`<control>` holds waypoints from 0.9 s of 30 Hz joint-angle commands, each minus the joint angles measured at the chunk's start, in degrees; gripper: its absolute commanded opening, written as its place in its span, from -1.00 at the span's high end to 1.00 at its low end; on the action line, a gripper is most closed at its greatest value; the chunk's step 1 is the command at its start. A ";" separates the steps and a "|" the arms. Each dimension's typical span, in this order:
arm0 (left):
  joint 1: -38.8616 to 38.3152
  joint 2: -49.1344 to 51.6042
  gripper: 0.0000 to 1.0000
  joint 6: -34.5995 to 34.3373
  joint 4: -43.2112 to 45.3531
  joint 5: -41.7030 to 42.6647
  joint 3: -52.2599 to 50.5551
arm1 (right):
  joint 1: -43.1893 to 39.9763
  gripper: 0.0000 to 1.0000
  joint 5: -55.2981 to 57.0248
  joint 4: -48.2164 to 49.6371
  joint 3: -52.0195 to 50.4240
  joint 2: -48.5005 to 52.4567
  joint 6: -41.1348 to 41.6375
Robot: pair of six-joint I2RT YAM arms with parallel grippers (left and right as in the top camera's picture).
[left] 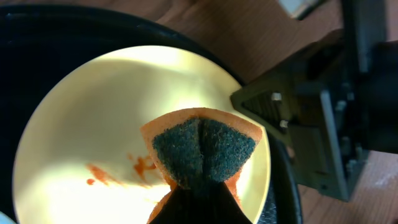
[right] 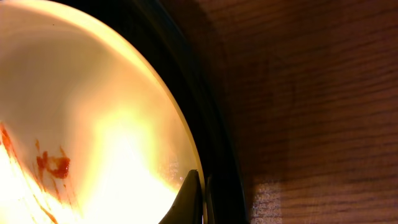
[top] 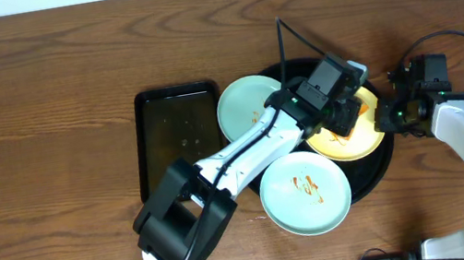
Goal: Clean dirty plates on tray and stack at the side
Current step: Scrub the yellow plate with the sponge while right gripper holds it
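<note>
A pale yellow plate (top: 355,140) lies on the round black tray (top: 385,166), smeared with orange sauce (left: 142,165). My left gripper (top: 341,113) hangs over it, shut on a folded orange sponge (left: 202,146) whose dark green scouring side faces out. The sponge sits above the plate's right half, just right of the smear. My right gripper (right: 202,177) is shut on the yellow plate's (right: 93,118) right rim, one finger inside, one outside. Two mint-blue plates show sauce marks: one (top: 240,108) at the tray's left, one (top: 306,195) at its front edge.
A smaller rectangular black tray (top: 178,134) lies left of the plates. Bare wood tabletop (top: 36,133) spreads to the left, back and right of the round tray. My right arm's body (left: 323,118) stands close beside the sponge.
</note>
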 commanded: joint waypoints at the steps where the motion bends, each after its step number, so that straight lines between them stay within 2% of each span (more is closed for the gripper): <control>1: -0.33 2.32 0.85 1.25 0.17 3.61 0.66 | 0.72 0.98 -0.02 -0.04 0.39 0.48 -0.11; 12: -2.71 8.94 0.85 2.51 0.87 4.68 0.59 | 0.72 0.98 0.00 -0.09 0.39 0.48 -0.11; 14: -2.58 9.33 0.85 5.44 0.50 0.11 0.59 | 0.72 0.98 0.00 -0.07 0.39 0.48 -0.11; 16: -1.97 9.31 0.85 5.73 0.55 -9.70 0.61 | 0.72 0.98 -0.02 -0.28 0.39 0.48 -0.11; 18: -0.74 9.16 0.85 5.73 1.29 -15.34 0.81 | 0.72 0.98 0.00 -0.57 0.39 0.48 -0.11; 27: 3.45 8.94 0.85 5.29 2.69 -12.20 4.68 | 0.72 0.98 -0.02 -0.74 0.39 0.48 -0.11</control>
